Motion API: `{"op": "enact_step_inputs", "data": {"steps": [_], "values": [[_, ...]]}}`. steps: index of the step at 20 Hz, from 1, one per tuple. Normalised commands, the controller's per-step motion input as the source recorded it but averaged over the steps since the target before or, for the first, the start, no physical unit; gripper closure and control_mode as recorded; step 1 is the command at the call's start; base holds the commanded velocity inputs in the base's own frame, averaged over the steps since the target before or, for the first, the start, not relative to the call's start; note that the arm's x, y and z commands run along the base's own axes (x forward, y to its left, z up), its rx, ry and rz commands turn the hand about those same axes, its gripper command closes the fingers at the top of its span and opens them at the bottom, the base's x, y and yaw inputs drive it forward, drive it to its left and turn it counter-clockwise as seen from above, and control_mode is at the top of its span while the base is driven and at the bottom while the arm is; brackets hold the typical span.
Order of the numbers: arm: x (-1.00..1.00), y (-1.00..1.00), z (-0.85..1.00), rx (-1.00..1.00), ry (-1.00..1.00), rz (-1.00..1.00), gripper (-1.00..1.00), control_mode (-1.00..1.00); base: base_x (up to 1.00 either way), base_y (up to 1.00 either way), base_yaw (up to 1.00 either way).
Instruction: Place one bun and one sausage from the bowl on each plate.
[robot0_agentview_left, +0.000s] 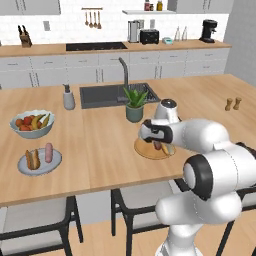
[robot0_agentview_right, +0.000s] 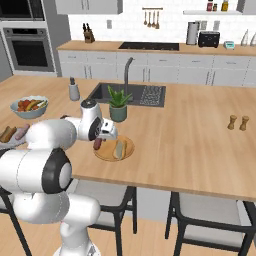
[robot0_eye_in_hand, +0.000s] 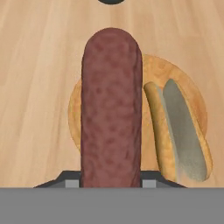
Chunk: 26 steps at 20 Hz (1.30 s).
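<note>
A mottled, dark reddish-brown, rod-shaped sausage (robot0_eye_in_hand: 112, 109) is clamped in the gripper (robot0_eye_in_hand: 111, 181), its rounded end pointing away. Directly beneath it lies a round wood-coloured plate (robot0_eye_in_hand: 76, 111), where a split golden-tan bun (robot0_eye_in_hand: 177, 131) rests beside the sausage. The white arm (robot0_agentview_left: 200, 135) is bent low, with the hand directed downward.
</note>
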Motion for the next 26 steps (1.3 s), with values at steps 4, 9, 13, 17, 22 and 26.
{"op": "enact_step_inputs", "data": {"steps": [4, 9, 13, 17, 22, 26], "values": [[0.66, -0.01, -0.39, 0.0, 0.01, 0.0, 1.0, -1.0, 0.0, 0.0, 0.0], [0.43, 0.0, -0.4, 0.0, 0.02, 0.0, 1.0, -1.0, 0.0, 0.0, 0.0], [0.08, 0.0, -0.24, 0.0, 0.0, 0.0, -1.0, -1.0, 0.0, 0.0, 0.0], [0.11, 0.0, -0.04, 0.0, 0.0, 0.0, -1.0, -1.0, 0.0, 0.0, 0.0], [0.28, 0.0, 0.0, 0.0, 0.0, 0.0, -1.0, -1.0, 0.0, 0.0, 0.0], [-0.34, -0.03, 0.22, 0.0, 0.0, 0.0, -1.0, -1.0, 0.0, 0.0, 0.0]]}}
